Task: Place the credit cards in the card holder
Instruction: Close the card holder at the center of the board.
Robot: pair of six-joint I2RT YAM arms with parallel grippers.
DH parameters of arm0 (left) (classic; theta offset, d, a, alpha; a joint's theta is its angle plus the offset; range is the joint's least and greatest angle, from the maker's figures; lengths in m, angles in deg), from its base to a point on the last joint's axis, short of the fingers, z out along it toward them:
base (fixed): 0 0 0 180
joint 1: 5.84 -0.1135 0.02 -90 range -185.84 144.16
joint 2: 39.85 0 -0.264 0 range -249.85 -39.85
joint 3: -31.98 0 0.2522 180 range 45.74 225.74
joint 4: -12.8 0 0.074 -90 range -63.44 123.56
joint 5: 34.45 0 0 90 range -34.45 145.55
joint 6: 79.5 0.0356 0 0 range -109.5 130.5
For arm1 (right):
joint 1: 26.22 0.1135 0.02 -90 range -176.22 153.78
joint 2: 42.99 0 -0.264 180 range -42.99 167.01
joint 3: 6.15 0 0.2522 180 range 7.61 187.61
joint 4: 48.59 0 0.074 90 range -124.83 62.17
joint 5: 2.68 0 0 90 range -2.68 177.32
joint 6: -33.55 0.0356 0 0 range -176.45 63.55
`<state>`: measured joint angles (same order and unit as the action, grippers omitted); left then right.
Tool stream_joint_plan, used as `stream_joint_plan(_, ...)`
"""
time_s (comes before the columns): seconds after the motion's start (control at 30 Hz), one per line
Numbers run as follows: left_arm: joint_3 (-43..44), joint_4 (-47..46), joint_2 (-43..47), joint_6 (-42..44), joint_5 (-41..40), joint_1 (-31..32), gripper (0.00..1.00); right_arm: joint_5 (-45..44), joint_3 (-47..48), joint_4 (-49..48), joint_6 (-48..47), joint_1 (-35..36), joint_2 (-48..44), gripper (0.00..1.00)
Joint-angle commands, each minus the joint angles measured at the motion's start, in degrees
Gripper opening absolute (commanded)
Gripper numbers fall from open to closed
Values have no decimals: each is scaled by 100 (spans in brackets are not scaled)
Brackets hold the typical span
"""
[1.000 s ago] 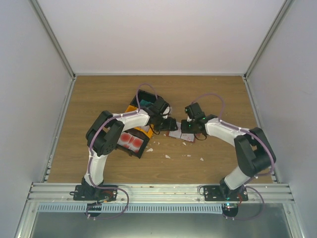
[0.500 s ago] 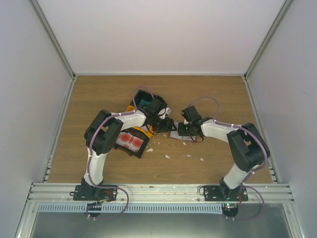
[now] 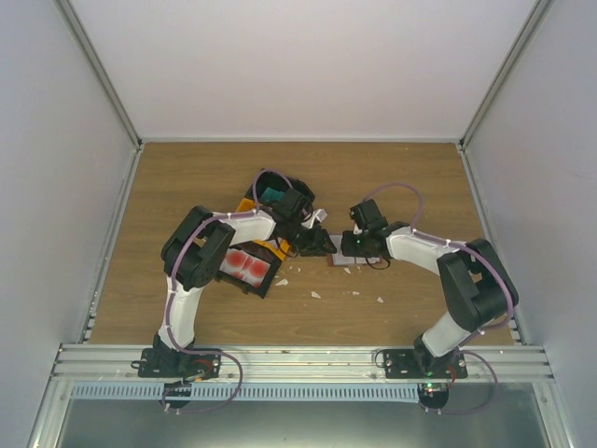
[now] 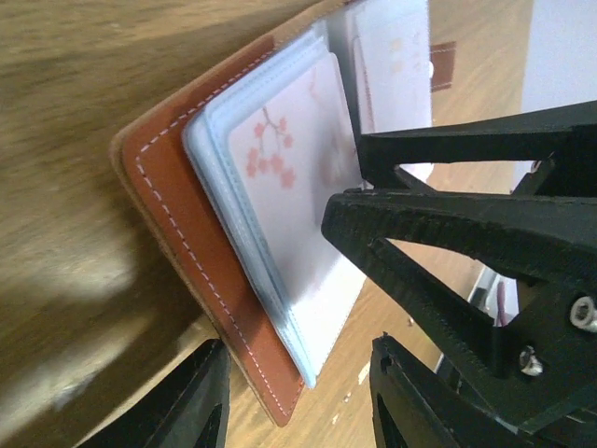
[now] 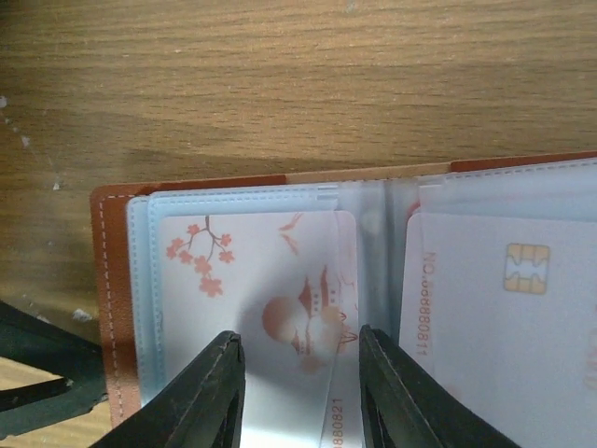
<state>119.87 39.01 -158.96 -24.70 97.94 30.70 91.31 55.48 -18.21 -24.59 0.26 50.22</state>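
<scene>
Closing your left claw (image 4: 297, 373) on the card holder (image 4: 159, 187), lying open on the desk (image 5: 280, 75), could crumple its sleeves (image 4: 210, 140). Both claws are half open, gripping nothing, with the right claw (image 5: 298, 345) over the pink credit card (image 5: 215, 271).

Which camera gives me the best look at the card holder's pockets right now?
Right wrist: the card holder lies open face-on, both clear sleeve pages and their cards visible. Left wrist shows it obliquely, one corner and stacked sleeve edges. Top external shows it tiny and partly covered.
</scene>
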Motion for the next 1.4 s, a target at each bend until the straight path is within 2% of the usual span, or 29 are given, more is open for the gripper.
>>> stream_joint_plan(0.0, 38, -512, -77, -38, 387, 73, 44, -153, 49, 251, 119, -73, -440, 36)
stream_joint_plan(0.1, 86, -518, -127, -52, 412, 73, 45, -469, -67, 315, 252, -166, -727, 39)
stream_joint_plan(0.23, 166, -532, -206, -56, 458, 97, 47, -869, -389, 417, 419, -481, -1114, 51)
stream_joint_plan(0.43, 318, -561, -304, -74, 555, 141, 52, -645, -751, 318, 266, -1089, -1164, 68)
stream_joint_plan(0.5, 353, -565, -297, -74, 570, 160, 54, -432, -868, 155, 223, -1234, -1091, 71)
stream_joint_plan(0.9, 719, -667, -360, -67, 817, 330, 64, 833, -1255, -368, 206, -1509, -1019, 73)
stream_joint_plan(1.23, 1041, -1218, -554, -354, 903, 515, 69, 1174, -1445, -588, 267, -1509, -1096, 73)
stream_joint_plan(1.37, 1086, -1514, -650, -444, 919, 588, 70, 789, -1530, -544, 414, -1513, -1364, 72)
